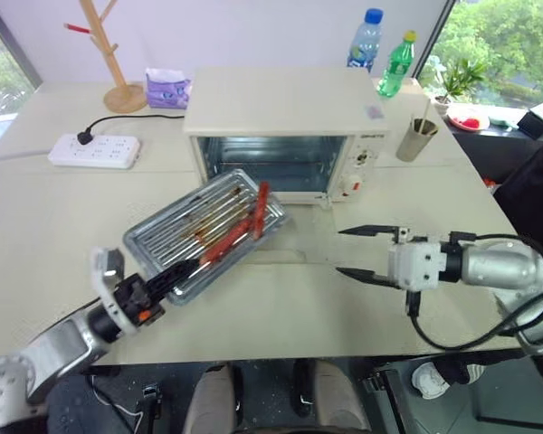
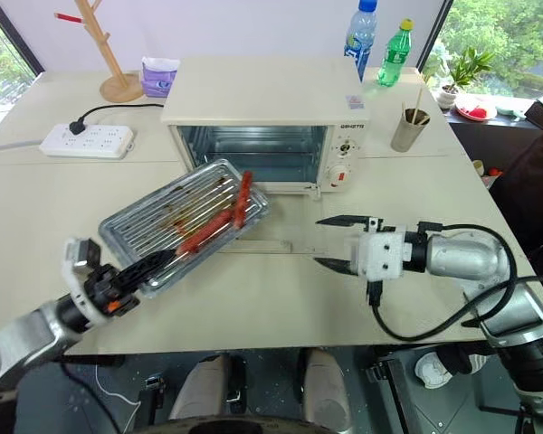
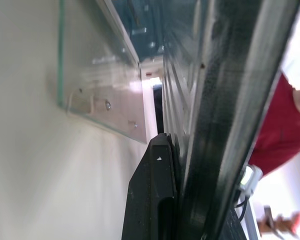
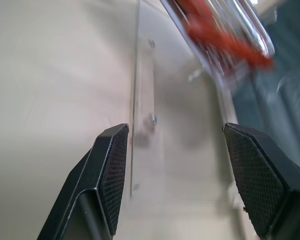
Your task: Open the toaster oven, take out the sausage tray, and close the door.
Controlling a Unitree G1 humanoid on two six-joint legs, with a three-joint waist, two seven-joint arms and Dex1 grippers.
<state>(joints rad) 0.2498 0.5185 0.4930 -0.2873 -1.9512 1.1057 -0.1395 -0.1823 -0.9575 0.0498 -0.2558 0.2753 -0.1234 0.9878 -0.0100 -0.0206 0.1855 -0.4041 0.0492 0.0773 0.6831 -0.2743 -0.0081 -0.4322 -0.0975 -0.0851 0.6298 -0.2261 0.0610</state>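
The cream toaster oven (image 1: 281, 104) stands at the table's centre back with its cavity showing. Its glass door (image 2: 262, 244) lies folded down flat in front of it. The silver sausage tray (image 1: 185, 231), with thin red sausages (image 1: 240, 231) on its ridges, is out of the oven and hangs tilted over the door's left part. My left gripper (image 1: 176, 271) is shut on the tray's near-left rim; in the left wrist view a black finger (image 3: 155, 200) presses against that rim. My right gripper (image 1: 348, 251) is open and holds nothing, just right of the tray above the table.
A white power strip (image 1: 95, 150), a wooden stand (image 1: 118, 86) and a purple tissue pack (image 1: 167, 89) sit at the back left. Two bottles (image 1: 366, 41) and a metal cup (image 1: 417, 138) stand to the oven's right. A person in red (image 3: 282, 125) is at the right edge.
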